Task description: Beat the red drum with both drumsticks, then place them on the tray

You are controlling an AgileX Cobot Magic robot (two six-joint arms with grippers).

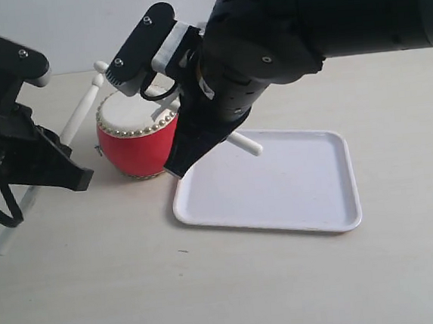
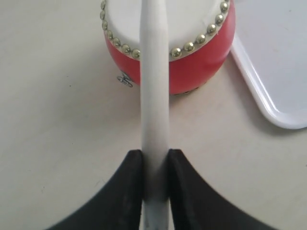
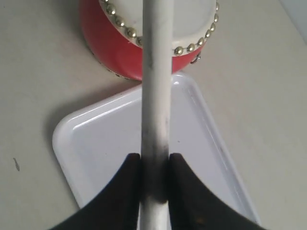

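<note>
I see the left gripper [image 2: 154,167] clamped on the left drumstick [image 2: 154,96], with a pad tight on each side of the shaft. From the grip the stick runs out over the cream skin of the red drum [image 2: 201,62]. In the exterior view it sits tilted: the butt end is low near the table [image 1: 212,284] on the left, and the tip is up by the drum's far-left rim. I can't tell whether it touches the skin.

The right gripper [image 3: 154,167] is likewise clamped on the right drumstick [image 3: 156,72]. Its shaft crosses above a corner of the tray [image 3: 96,139], then passes the drum's studded rim and over the skin. In the exterior view the right arm [image 1: 302,18] hides part of that stick. I only get the butt end, poking out behind the gripper above the tray, and a piece of the shaft left of the gripper, over the drum. I can't tell contact with the skin here either.

The drum stands upright on the table, just beside the tray's left edge. I can't make out whether they touch. The tray lies flat on the table, to the right of the drum in the exterior view. Neither stick is on the tray; both are in the grippers.
</note>
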